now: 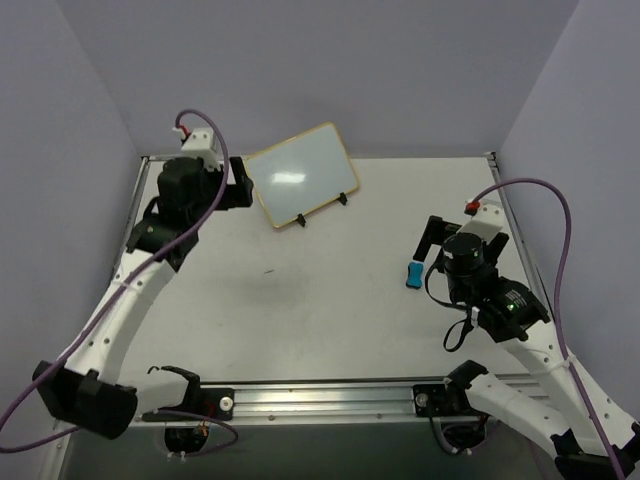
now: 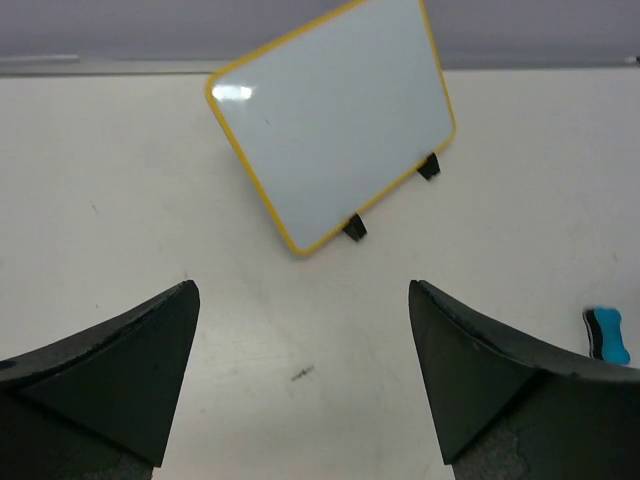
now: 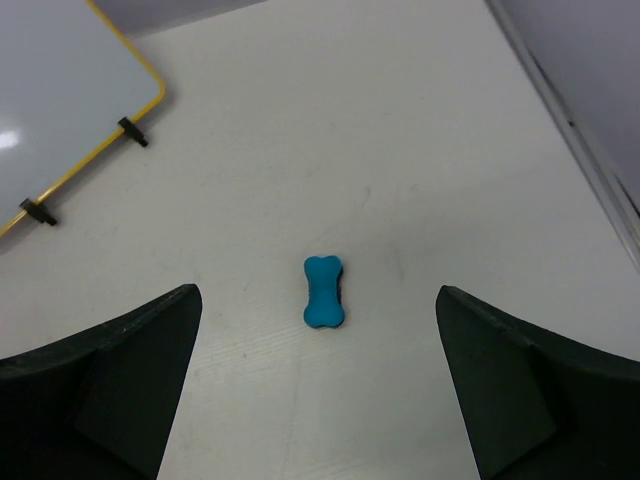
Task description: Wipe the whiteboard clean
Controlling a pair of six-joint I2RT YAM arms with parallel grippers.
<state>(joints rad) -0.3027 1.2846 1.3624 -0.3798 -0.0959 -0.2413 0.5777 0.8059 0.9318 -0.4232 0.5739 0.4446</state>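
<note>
Left pincer [image 2: 302, 290] and right pincer [image 3: 320, 295] both spread wide, empty.
At the back of the table [image 1: 300, 320], the whiteboard [image 1: 300, 178] leans on black stand feet [image 2: 354, 228], just beside the left pincer: clean white face with one glare spot, thin yellow frame, rounded corners.

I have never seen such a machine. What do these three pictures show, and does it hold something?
A left arm and a right arm are bolted at a table's near edge. One picture looks down from above. The other two come from wrist cameras; the dark shapes below are fingers. A whiteboard, no writing visible, leans on a black stand. A blue eraser lies near the right gripper. It and the left gripper are open and hold nothing.
</note>
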